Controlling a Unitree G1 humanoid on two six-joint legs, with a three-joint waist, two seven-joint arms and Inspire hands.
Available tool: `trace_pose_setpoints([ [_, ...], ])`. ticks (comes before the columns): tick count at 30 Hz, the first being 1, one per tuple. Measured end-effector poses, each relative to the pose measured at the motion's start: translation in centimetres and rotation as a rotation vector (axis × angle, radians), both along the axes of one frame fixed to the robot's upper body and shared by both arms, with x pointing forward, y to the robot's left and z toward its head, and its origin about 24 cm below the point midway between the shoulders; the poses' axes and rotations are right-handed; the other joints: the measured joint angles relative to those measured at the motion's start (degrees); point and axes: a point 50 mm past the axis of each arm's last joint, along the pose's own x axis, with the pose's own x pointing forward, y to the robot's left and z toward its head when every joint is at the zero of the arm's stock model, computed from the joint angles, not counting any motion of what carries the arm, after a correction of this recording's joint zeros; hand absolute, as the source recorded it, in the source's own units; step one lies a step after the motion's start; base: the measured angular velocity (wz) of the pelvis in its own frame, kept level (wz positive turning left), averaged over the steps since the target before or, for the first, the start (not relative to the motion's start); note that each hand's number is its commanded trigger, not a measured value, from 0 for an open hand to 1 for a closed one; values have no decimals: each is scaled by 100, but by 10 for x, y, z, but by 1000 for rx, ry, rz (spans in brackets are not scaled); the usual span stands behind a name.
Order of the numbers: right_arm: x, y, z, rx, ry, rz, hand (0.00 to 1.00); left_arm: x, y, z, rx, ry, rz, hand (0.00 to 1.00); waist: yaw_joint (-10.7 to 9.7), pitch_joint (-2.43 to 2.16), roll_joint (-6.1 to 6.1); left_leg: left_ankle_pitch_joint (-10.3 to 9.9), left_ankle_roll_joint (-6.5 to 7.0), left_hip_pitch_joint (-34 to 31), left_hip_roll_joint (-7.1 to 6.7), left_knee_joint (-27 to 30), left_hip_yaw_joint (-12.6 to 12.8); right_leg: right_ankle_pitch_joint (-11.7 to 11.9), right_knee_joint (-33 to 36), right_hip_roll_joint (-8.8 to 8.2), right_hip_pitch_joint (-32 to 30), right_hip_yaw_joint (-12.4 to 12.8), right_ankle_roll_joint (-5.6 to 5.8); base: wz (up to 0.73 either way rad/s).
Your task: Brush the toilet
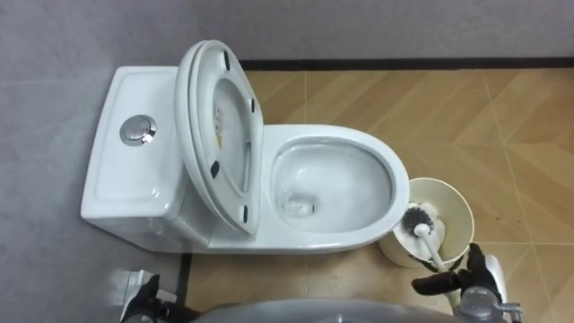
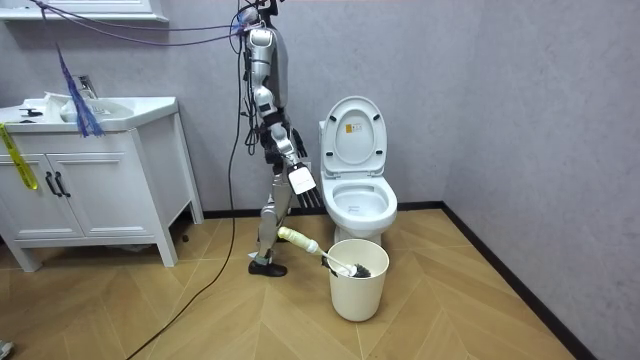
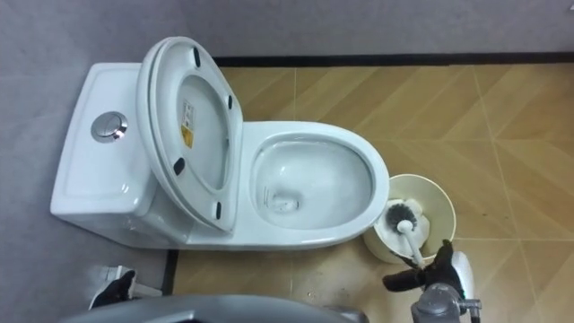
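Note:
The white toilet [image 1: 392, 179] stands with lid and seat [image 1: 199, 135] tipped up against the tank, and the bowl holds a little water. To the bowl's right a cream bucket [image 1: 463, 212] holds the toilet brush [image 1: 418, 220], bristle head down, with its pale handle [image 2: 297, 238] leaning out toward me. My right hand [image 1: 470, 272] hovers over the handle's upper end, open, with its dark fingers spread. In the room view this hand [image 2: 299, 180] sits well above the handle and does not touch it. My left hand [image 1: 142, 292] hangs low by the tank's near corner.
I stand at the toilet's side, tank to my left. A round flush button [image 1: 137, 130] tops the tank. The grey wall runs behind the toilet, and wooden floor lies beyond the bucket. A white vanity with a sink [image 2: 100, 180] stands at the room view's left.

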Motion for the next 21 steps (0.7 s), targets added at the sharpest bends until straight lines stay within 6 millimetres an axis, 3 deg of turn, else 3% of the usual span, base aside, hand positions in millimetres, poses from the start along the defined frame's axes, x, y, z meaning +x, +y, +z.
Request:
trace_pose_setpoints([
  [10, -2, -1, 0, 0, -5, -14, 0, -4, 7, 2, 17, 3, -3, 0, 2, -43, -111, 1, -1, 4, 4, 6, 3, 5, 0, -1, 10, -19, -5, 0],
  [17, -4, -7, 3, -64, -27, -76, 0, 1, 8, 3, 20, -14, -8, 0, -37, -31, -80, 2, 2, -134, 10, 121, 4, 20, 7, -3, -30, -85, -6, 6],
  [21, 10, -9, 6, -97, -54, -85, 0, 19, 7, 5, 19, -57, -22, 0, -31, -17, -5, 5, 8, -632, 45, 382, 7, 37, 162, 0, -466, -73, -32, 2],
])
